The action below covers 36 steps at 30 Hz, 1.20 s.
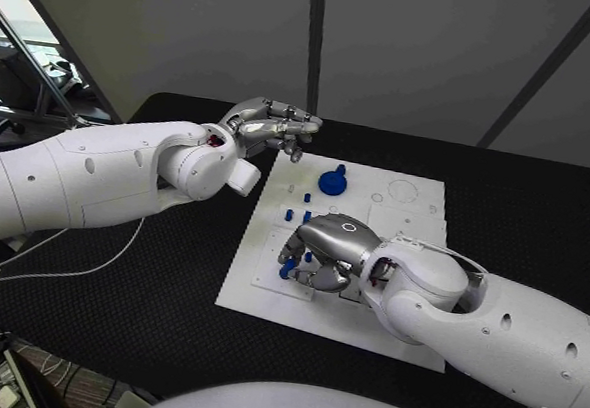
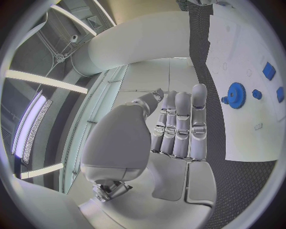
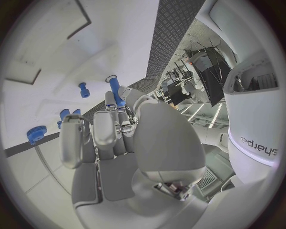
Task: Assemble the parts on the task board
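Observation:
The white task board [image 1: 369, 314] lies mid-table. Over its near left part hovers my right hand [image 1: 330, 252], which pinches a blue peg [image 1: 287, 271] between thumb and a finger; the right wrist view shows that peg [image 3: 116, 90] sticking out past the fingertips of the hand [image 3: 113, 143]. A blue gear [image 1: 333, 182] stands near the far edge, with small blue parts [image 1: 308, 198] just in front of it. My left hand [image 1: 268, 125] hovers off the board's far left corner, holding nothing. In the left wrist view its fingers [image 2: 178, 124] lie straight, side by side, beside the gear [image 2: 236, 95].
The black table [image 1: 527, 212] surrounds the board. A thin cable [image 1: 100, 261] runs along the table's left side under my left arm. A round recess [image 1: 402, 190] sits in the board's far right part. A loose small peg [image 3: 83, 89] lies beyond my right hand's fingertips.

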### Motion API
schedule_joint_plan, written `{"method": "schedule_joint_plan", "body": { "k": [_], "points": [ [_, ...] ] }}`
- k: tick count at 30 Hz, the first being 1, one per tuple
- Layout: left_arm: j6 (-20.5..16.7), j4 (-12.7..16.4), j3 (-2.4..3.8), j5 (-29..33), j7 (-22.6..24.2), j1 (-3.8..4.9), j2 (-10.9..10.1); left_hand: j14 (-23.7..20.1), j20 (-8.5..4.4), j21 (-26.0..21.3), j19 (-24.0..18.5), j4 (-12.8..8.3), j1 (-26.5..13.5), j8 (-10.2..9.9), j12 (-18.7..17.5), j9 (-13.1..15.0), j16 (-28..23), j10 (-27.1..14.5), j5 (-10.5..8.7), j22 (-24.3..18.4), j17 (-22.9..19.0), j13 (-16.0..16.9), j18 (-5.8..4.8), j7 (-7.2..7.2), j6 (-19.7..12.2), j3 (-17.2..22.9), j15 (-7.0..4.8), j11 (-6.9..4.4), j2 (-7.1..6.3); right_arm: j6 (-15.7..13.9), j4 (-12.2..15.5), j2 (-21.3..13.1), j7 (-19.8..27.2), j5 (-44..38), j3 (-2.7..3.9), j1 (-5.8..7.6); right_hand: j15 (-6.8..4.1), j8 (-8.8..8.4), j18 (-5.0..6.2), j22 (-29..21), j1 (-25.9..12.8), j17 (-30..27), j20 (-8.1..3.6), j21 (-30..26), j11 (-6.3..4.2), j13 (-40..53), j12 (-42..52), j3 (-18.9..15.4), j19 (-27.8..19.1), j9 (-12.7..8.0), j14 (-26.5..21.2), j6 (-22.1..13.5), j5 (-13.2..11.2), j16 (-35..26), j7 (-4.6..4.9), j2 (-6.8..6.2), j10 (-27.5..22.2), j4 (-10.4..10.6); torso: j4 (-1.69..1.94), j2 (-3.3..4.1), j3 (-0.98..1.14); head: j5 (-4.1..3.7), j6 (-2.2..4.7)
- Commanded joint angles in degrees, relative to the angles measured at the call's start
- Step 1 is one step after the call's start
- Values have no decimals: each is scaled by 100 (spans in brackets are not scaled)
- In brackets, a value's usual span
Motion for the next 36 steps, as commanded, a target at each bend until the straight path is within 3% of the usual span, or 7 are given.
{"method": "schedule_joint_plan", "body": {
  "k": [1,14,31,33,36],
  "points": [
    [67,7,5,24,9,11,1,-27,2,-27,-49,19,-11,32,20,9,-34,-40,27,-8,-8,-4,-25,13,-44,28,4,12,47,121,-11,16,15,-47,-4,3,-36,-2,-101,614,46,-7,5,15,21,4,-23,40,25,7,104,12,29,33,17,5,20,-3,3,-1,-2,9,-14],
    [69,6,5,24,3,11,-12,-27,2,-27,-49,19,-11,32,20,9,-34,-40,27,-8,-8,-4,-25,13,-44,28,4,12,47,90,-24,16,-241,-334,-10,-3,-34,-3,-103,620,43,-5,7,20,22,5,-30,47,29,8,103,17,31,36,18,18,28,-4,2,0,3,14,-20],
    [82,-2,5,24,-9,11,-3,-33,4,-33,-49,24,-20,49,37,11,-40,-50,25,-10,-22,-7,-25,15,-56,27,7,15,48,346,-43,156,-318,-375,-18,-9,-24,-32,-99,613,-12,-19,16,13,34,4,-86,24,15,-1,95,-4,-2,39,29,-20,19,-10,-9,-4,-4,-1,-22],
    [83,-5,5,24,-9,11,2,-34,5,-35,-49,27,-24,54,41,12,-41,-53,25,-11,-25,-8,-25,16,-59,28,8,16,52,346,-46,161,-329,-382,-31,-9,-7,-76,-90,580,-48,-36,25,-15,55,-6,-140,14,-17,-15,87,-69,-6,35,52,-54,-30,-10,-6,-6,-5,-4,-27],
    [87,-10,5,24,-10,11,9,-35,5,-36,-49,29,-26,56,44,12,-42,-55,25,-11,-27,-8,-25,16,-61,29,8,16,55,309,-45,162,-313,-388,-94,-8,94,-167,-16,300,-169,-179,91,-250,183,-62,-334,-8,-268,-51,36,-376,-14,-47,187,-180,-337,12,1,-8,-6,-7,-29]
  ]
}}
